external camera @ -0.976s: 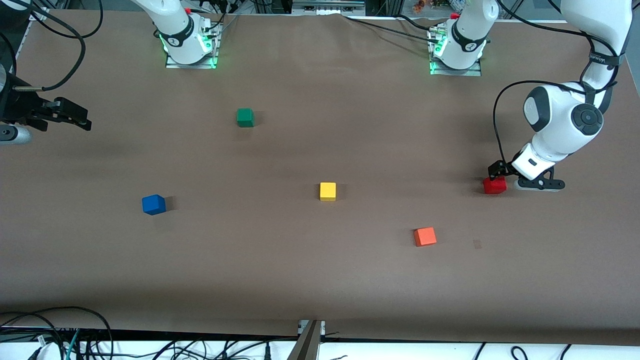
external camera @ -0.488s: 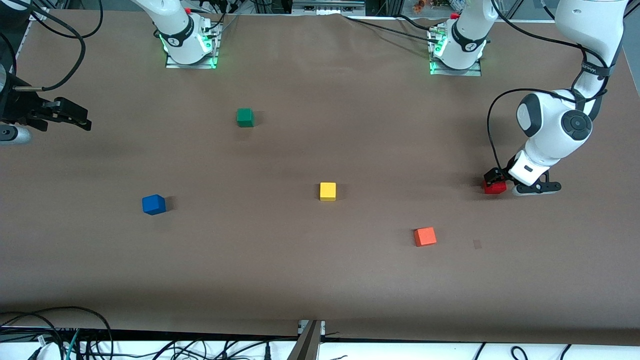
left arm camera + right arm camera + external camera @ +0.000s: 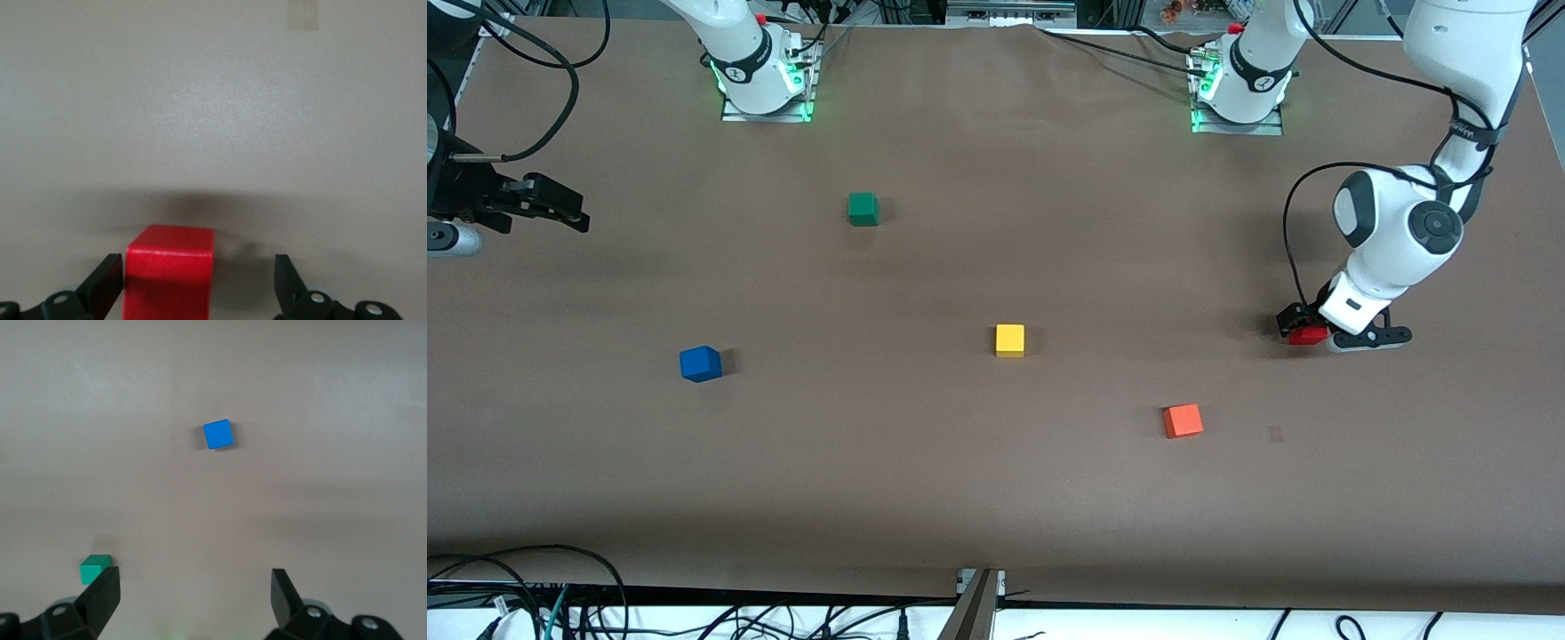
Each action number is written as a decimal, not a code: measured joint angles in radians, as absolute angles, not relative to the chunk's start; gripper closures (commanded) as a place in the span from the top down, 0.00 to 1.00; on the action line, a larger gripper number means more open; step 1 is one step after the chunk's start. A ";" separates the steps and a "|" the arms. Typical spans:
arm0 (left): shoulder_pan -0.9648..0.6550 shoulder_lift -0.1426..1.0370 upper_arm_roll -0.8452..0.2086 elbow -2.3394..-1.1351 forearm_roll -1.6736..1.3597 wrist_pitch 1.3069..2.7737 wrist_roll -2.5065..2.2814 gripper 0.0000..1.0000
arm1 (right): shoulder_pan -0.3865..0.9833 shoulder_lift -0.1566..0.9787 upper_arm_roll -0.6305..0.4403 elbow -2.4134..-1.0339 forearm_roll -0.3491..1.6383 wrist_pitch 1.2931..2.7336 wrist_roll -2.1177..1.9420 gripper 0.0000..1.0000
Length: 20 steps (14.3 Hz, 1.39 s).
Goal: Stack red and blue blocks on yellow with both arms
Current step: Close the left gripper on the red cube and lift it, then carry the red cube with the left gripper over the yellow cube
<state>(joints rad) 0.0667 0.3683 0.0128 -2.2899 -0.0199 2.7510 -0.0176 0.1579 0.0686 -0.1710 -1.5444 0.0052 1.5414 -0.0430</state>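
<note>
A robotics lab: two white jointed arms [image 3: 1405, 231] are bolted to metal base plates [image 3: 765, 111] lit by green indicator lights on a surface [image 3: 996, 498] covered in plain brown paper. Bundles of black cables [image 3: 516, 604] trail along its edge and around the bases, and small coloured test cubes, such as the green one [image 3: 863, 209], are scattered across it

a green cube [image 3: 863, 208] sits on the brown table [image 3: 996, 498], toward the right arm's end and closer to the robots' bases than the other cubes; it also shows in the right wrist view [image 3: 95, 569]. an orange cube [image 3: 1183, 420] lies nearest the front camera, toward the left arm's end. tangled black cables [image 3: 525, 596] run along the table's near edge.
</note>
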 measured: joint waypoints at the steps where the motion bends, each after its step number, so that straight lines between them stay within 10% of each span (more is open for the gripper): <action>1: 0.067 0.383 0.013 -2.289 -0.020 2.763 -0.017 1.00 | 0.158 0.069 -0.171 -1.544 0.005 1.541 -0.043 1.00; 6: 0.076 0.400 0.014 -2.280 -0.020 2.772 0.004 0.94 | 0.158 0.069 -0.171 -1.544 0.005 1.541 -0.043 1.00; 7: 0.077 0.400 0.014 -2.280 -0.020 2.772 0.006 0.66 | 0.158 0.069 -0.171 -1.544 0.005 1.541 -0.043 1.00; 8: 0.078 0.400 0.015 -2.280 -0.020 2.772 0.006 0.12 | 0.158 0.069 -0.171 -1.544 0.005 1.541 -0.043 1.00; 9: 0.078 0.400 0.015 -2.280 -0.020 2.772 0.007 0.00 | 0.158 0.069 -0.171 -1.544 0.005 1.541 -0.043 1.00; 14: 0.075 0.399 0.013 -2.268 -0.020 2.763 -0.005 0.00 | 0.158 0.069 -0.171 -1.544 0.005 1.541 -0.043 1.00; 20: -0.141 0.282 -0.012 -2.119 -0.020 2.403 -0.435 0.00 | 0.158 0.069 -0.171 -1.544 0.005 1.541 -0.043 1.00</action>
